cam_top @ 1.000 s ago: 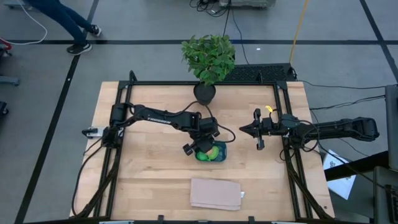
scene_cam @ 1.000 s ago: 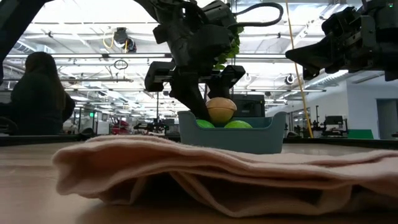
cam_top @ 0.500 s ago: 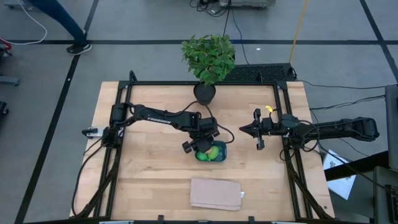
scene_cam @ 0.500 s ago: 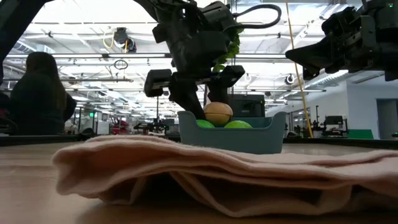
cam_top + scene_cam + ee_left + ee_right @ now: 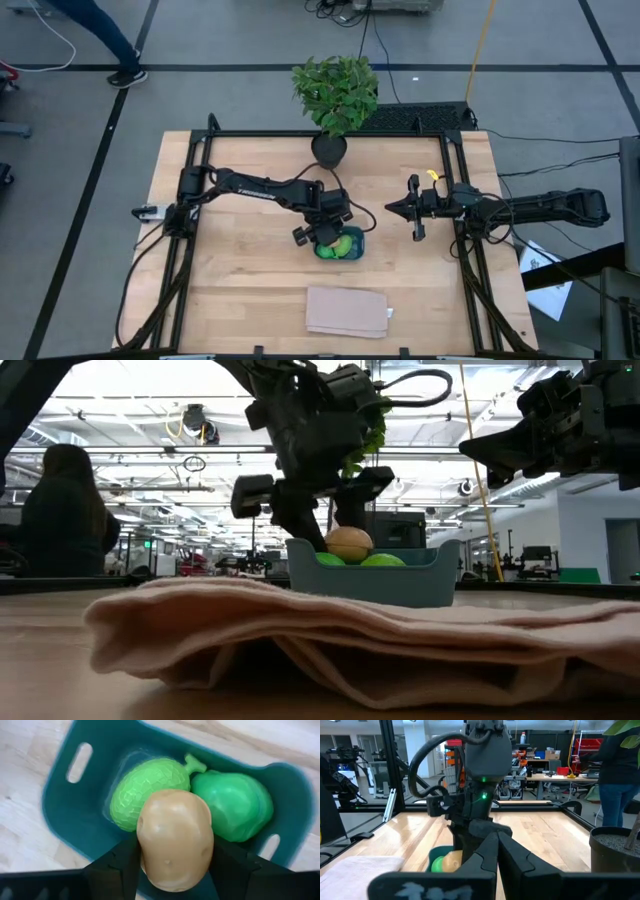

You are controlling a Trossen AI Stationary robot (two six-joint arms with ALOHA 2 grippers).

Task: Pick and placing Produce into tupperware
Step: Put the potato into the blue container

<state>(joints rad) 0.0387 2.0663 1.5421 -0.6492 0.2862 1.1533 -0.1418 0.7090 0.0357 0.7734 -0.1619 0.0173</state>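
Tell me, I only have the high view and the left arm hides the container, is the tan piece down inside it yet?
Observer: The tan piece sits between the left gripper fingers, over the teal container, resting on the green ones.
Operator: Both green pieces in there?
Observer: Yes, the bumpy green piece and the smooth green piece lie side by side inside.
Operator: And the right arm?
Observer: The right gripper hangs above the table, clear of the container; the low view shows it raised.
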